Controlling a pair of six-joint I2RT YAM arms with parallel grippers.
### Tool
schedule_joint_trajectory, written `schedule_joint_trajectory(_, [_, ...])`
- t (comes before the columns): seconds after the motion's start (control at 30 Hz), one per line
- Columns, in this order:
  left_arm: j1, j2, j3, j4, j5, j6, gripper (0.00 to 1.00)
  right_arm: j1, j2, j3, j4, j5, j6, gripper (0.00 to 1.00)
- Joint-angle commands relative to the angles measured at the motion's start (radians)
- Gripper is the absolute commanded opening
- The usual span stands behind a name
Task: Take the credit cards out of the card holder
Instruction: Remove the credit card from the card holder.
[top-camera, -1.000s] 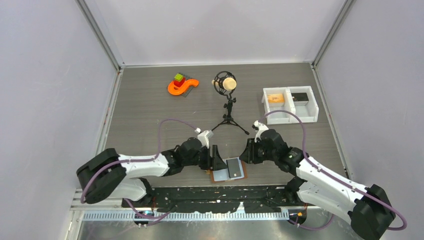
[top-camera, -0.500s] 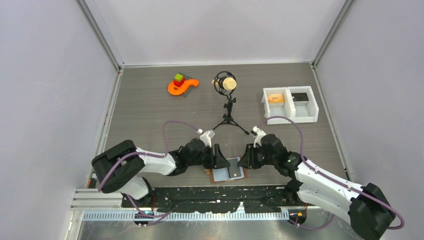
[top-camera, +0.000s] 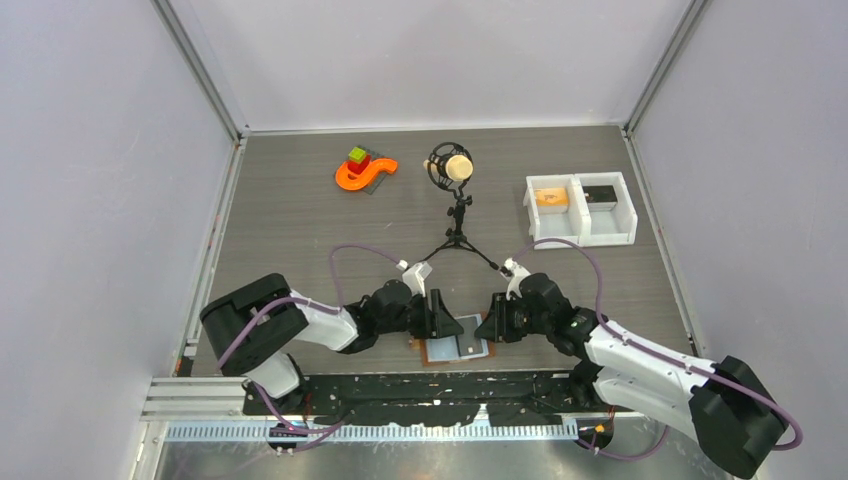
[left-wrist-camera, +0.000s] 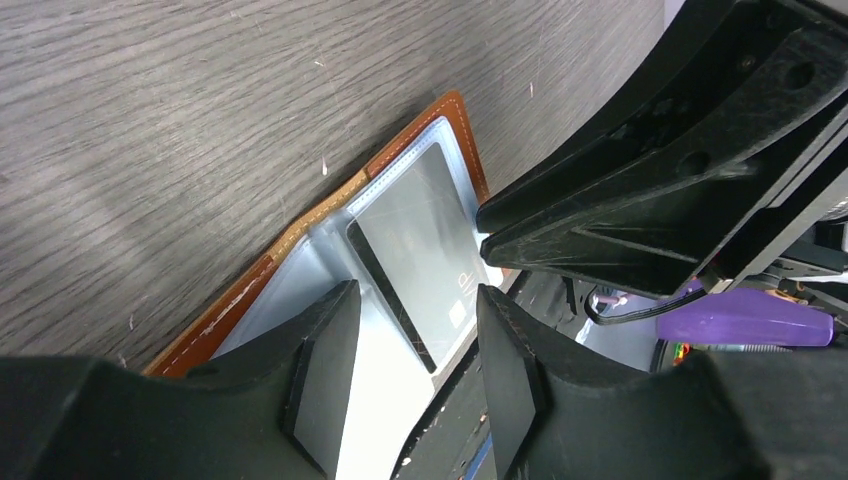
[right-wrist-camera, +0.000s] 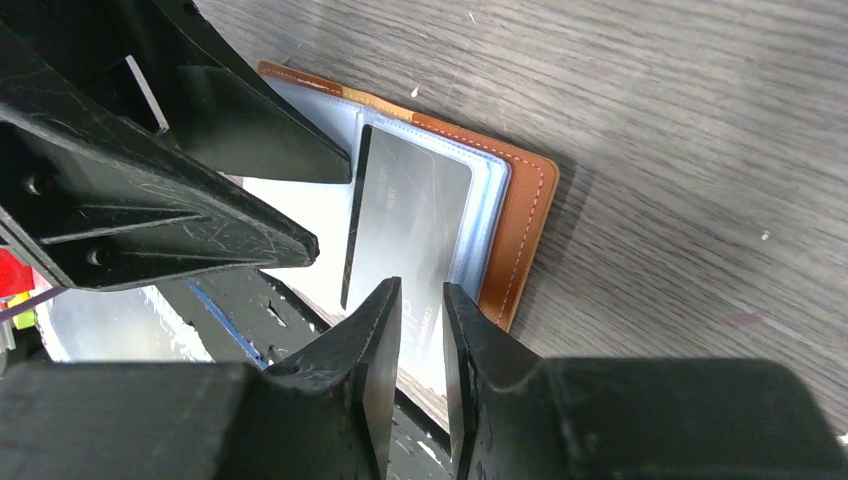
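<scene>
Now | card holder (top-camera: 457, 349) lies open at table's (top-camera: 300, 220) near edge, between both arms | left gripper (left-wrist-camera: 415, 300) half-spread, straddling pale sleeve (left-wrist-camera: 300, 268), likely steadying it | right gripper (right-wrist-camera: 420, 300) narrow over grey card (right-wrist-camera: 415, 210), grip unclear

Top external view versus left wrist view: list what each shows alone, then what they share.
Only the top external view shows the orange toy, the microphone stand and the white bin. Only the left wrist view shows the pale stitching on the card holder and its clear plastic sleeves. Both show the card holder lying open on the table, with the left end effector and the right end effector over it.
</scene>
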Motion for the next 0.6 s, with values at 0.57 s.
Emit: schedule_joint_trajectory(0.57, [-0.009, 0.038, -0.036, 0.087, 0.000, -0.003, 0.41, 0.007, 0.049, -0.054, 0.123, 0.025, 0.050, 0.26])
